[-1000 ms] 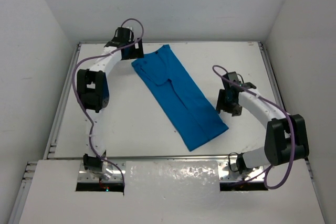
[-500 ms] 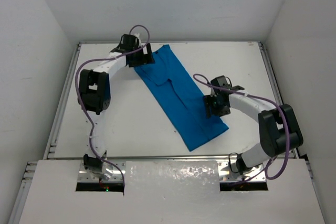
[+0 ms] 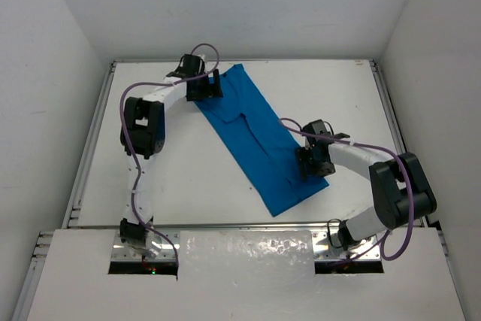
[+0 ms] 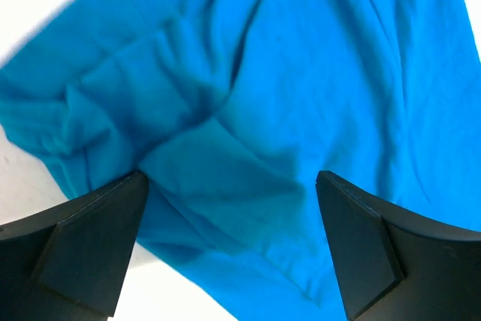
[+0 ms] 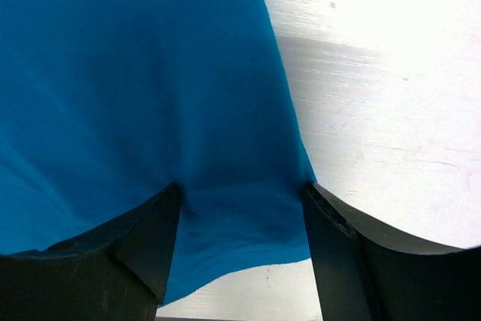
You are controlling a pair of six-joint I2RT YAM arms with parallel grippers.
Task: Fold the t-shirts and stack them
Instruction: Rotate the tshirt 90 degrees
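The blue shirt (image 3: pixel 255 137) is lying slanted on the table (image 3: pixel 188 178). The left gripper (image 4: pixel 229 178) and right gripper (image 5: pixel 240 186) are hovering over its ends, jaws apart. They should be pinching just the edges, both together.

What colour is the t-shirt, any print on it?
Plain bright blue t-shirt, no print; clearest in the left wrist view.

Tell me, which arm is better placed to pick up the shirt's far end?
Left, probably. The left gripper hangs open right over the far end of the shirt. The right gripper, also open, is down at the near end's right edge.
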